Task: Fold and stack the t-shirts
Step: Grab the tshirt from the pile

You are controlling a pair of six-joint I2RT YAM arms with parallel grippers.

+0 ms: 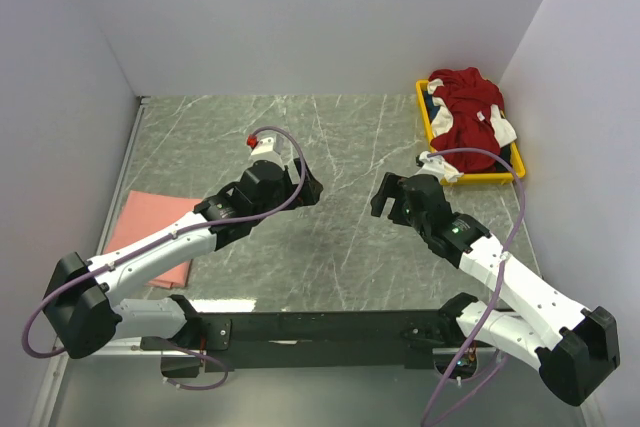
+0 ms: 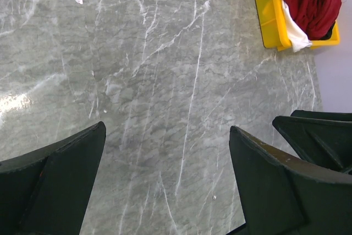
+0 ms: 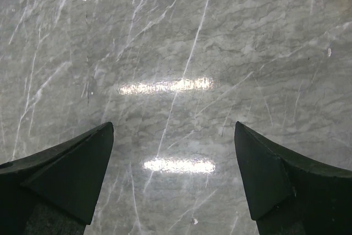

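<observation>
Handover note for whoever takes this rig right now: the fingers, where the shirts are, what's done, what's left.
The left gripper is open and empty, above bare table.
The right gripper is open and empty too, also over bare tabletop.
The salmon-pink shirt lies flat, apparently folded, at the table's left edge, partly under the left arm.
The dark red shirt is crumpled in the yellow bin at the far right, on top of the white shirt, which spills over the rim.
Done: one shirt, it seems.
Left: fold red, white and dark navy, then stack all four.

Open tabletop (image 1: pixel 330 147) ahead; yellow bin (image 1: pixel 495 179) and pink shirt (image 1: pixel 150 224) flank it.
</observation>
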